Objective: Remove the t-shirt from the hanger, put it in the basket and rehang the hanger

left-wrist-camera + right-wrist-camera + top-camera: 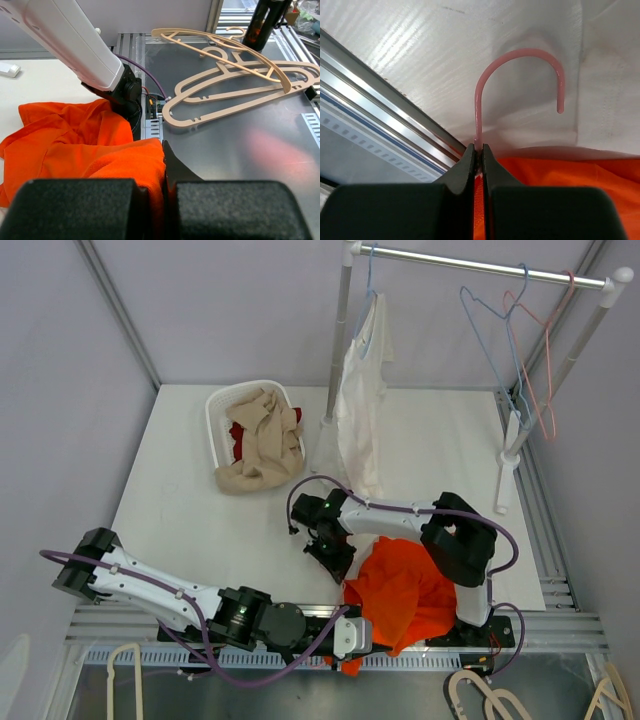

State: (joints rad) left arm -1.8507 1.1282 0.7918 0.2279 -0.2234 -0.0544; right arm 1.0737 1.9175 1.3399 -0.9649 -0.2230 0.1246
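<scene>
Orange t-shirt heaped at near edge of table, right of centre | right gripper clamped on pink hanger stem at heap's far-left side, hook bare beyond fingertips | left gripper pinching near hem | likely pull: shirt nearward, away from hook

Bright even light, soft shadows, left gripper blurred (near lens)

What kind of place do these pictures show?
Probably a robot test cell in a lab, staged for laundry: a white table boxed in by grey panels, a clothes rail with wire hangers, and a basket of clothes.
</scene>
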